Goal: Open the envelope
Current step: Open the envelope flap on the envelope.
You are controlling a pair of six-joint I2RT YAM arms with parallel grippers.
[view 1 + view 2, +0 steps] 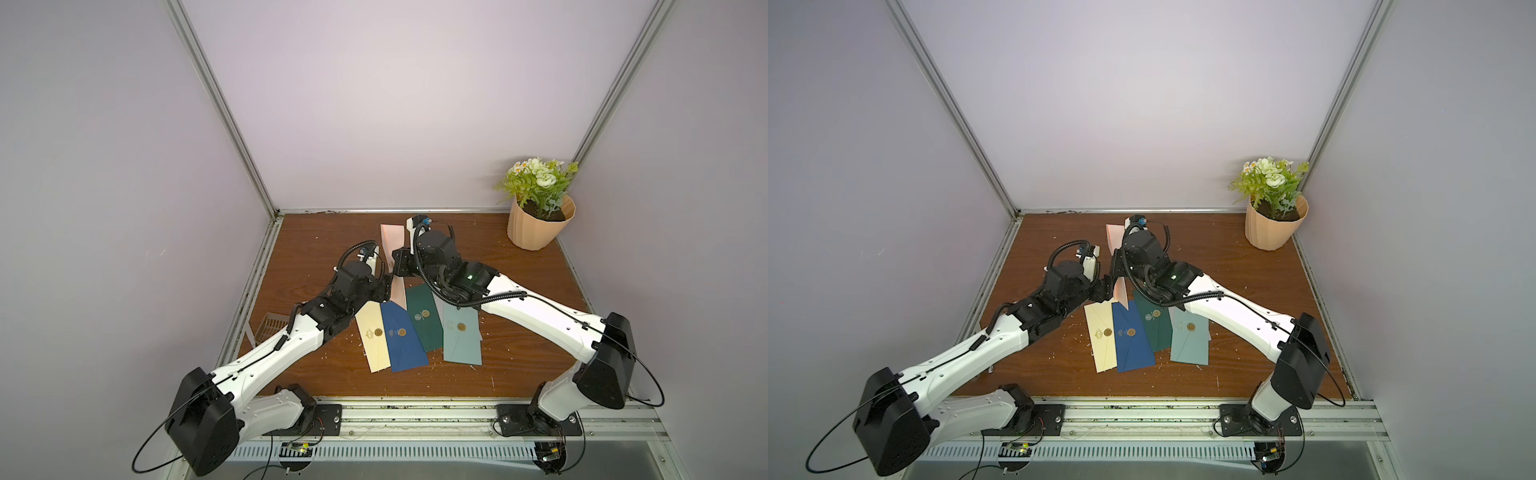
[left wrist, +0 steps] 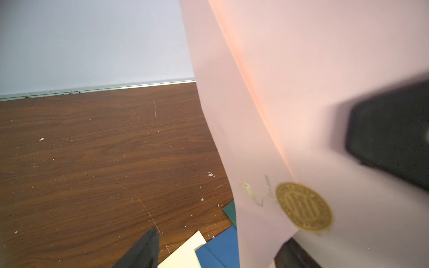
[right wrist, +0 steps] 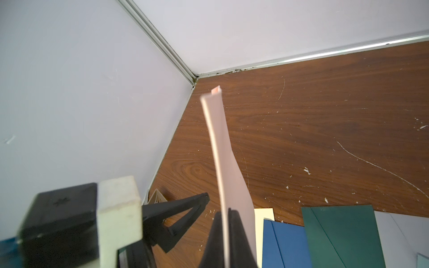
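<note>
my right gripper (image 3: 228,212) is clamped on the pink envelope (image 1: 393,240), holding it upright above the table (image 1: 507,291), left gripper (image 1: 385,286) is spread wide beside the seal (image 2: 303,206), which looks unbroken, so i've yet to lift the flap (image 2: 325,104).

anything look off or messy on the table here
The pink envelope is held up on edge, bowed, in the shut right gripper; small white flecks litter the scratched wooden table.
</note>
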